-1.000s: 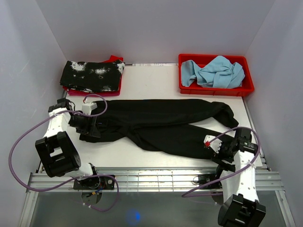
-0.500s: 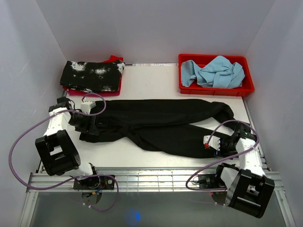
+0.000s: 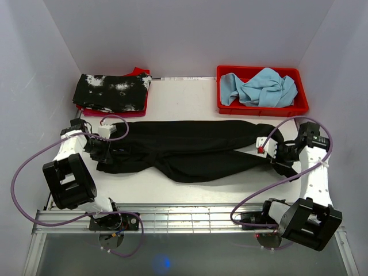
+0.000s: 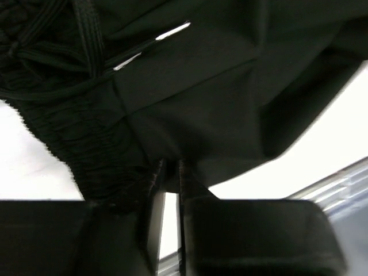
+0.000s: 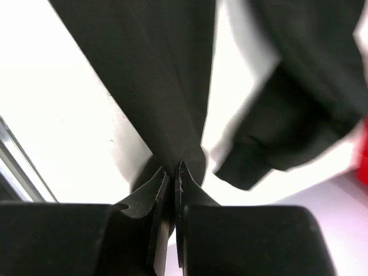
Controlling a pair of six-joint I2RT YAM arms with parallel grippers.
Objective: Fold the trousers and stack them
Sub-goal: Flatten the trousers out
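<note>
The trousers [image 3: 190, 152], a plain black pair of long, soft-fabric trousers, are gripped at both ends.

**Right hand.** In the right wrist view, the right gripper [image 5: 171, 169] has its jaws pressed together on a thin fold of black cloth near the cuff of the near leg. The leg runs taut away from the fingertips. The cuff of the other leg [image 5: 247, 167] lies just beside it, with a strip of white table showing between the two. From above, the right gripper [image 3: 275, 154] sits close to the far leg's end. Judgement: the near leg is being carried across so that leg can be laid on leg.

**Left hand.** In the left wrist view, the left gripper [image 4: 169, 167] has its jaws drawn in to a narrow slit. An edge of black cloth is caught at the tips, just beside the gathered elastic waistband [image 4: 75, 138] and its drawcord. From above, the left gripper [image 3: 106, 150] sits at the waist end. Judgement: this grip anchors the waist so the pull from the right does not drag the whole garment.

**Position.** The trousers lie lengthwise across the middle of the white table [image 3: 190, 98], waist to the left and legs to the right.

**Surroundings.** The black garment with white splotches [image 3: 112, 91] lies folded at the far left corner on something red, and I judge it marks the stacking place. A red plastic tray [image 3: 299, 109] holding crumpled light-blue cloth [image 3: 261, 86] stands at the far right, well apart from the trousers.
</note>
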